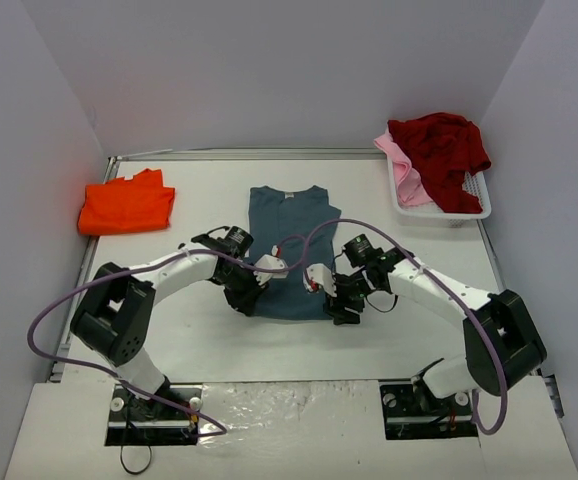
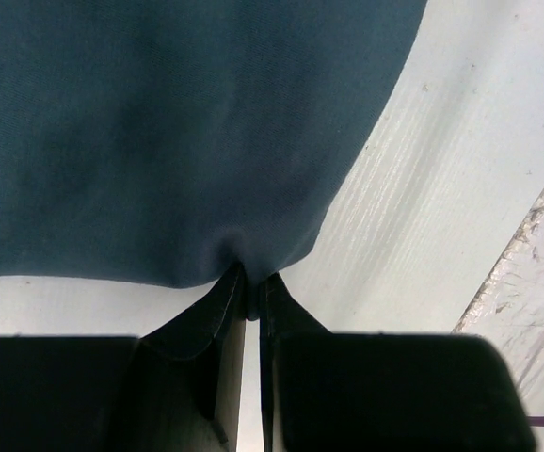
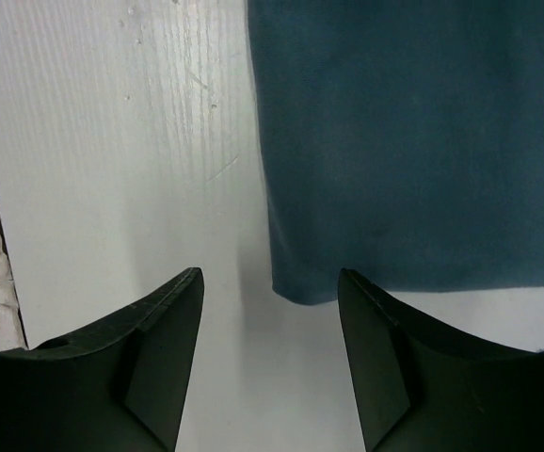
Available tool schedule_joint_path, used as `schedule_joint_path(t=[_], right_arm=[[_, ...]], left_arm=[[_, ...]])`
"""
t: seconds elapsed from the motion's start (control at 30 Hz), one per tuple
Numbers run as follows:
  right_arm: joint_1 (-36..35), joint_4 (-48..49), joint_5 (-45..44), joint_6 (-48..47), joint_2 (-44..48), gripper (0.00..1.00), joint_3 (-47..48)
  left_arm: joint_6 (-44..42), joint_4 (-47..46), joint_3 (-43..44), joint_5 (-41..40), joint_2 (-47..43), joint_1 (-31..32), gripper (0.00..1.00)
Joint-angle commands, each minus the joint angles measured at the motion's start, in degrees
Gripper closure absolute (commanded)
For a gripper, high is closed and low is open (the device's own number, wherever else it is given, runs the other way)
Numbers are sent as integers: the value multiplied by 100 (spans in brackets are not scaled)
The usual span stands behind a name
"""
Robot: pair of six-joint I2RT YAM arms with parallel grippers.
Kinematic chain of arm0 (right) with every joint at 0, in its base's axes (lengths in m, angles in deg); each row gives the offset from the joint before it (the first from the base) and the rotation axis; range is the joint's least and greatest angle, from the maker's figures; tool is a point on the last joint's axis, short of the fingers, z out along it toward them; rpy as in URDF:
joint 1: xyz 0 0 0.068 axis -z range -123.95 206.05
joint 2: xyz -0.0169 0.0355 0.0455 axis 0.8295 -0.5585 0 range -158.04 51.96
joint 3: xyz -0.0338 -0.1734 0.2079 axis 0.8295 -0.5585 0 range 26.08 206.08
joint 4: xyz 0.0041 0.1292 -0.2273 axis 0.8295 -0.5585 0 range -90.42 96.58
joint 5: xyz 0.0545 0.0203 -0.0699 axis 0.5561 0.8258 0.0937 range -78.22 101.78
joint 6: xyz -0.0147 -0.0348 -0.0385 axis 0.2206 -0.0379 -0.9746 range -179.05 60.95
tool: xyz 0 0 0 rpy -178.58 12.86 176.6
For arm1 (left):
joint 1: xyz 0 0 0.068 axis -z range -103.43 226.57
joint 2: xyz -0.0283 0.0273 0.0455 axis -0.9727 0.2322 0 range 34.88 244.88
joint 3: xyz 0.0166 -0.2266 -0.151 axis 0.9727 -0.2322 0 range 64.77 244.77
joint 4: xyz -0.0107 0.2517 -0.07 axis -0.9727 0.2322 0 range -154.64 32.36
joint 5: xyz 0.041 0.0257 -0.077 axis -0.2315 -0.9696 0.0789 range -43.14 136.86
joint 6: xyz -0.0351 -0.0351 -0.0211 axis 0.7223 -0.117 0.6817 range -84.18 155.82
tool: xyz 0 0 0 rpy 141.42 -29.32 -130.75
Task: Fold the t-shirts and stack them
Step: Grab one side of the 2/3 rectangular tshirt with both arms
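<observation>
- at centre of table: blue-grey t-shirt flat, collar toward 12 o'clock.
- left gripper: clamped on hem, 7 o'clock corner.
- right gripper: fingers apart, 5 o'clock corner.

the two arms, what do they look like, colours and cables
The left arm and right arm are white tubular links with black joint housings. A thin purple cable trails along each. The left end effector and right end effector have black wedge-shaped fingers.
</observation>
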Motion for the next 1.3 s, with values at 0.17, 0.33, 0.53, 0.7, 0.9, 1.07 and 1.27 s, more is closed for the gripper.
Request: schedule_joint_path(t=[0.17,0.33,0.53,0.7,0.9,1.07,1.27], right_arm=[[-150,111,-151,-79,-548,46,100],[-141,146,-195,-159,-812,45,100],[-141,321,-406,-124,-909,43,39],[-141,769,-643,61,-892,57,-145],[-167,1183,-1126,342,-1084,71,-313],[-193,1201,-1329,509,-1313,87,-260],[-211,554,-1111,650,-1016,96,38]], left_arm=[[-58,192,237,225,7,-101,98],[-58,210,237,234,16,-136,98],[-67,219,245,313,33,-171,98],[-93,280,289,489,94,-215,98],[-128,359,360,779,209,-285,98],[-172,429,412,911,297,-347,98],[-260,552,439,841,244,-356,98]])
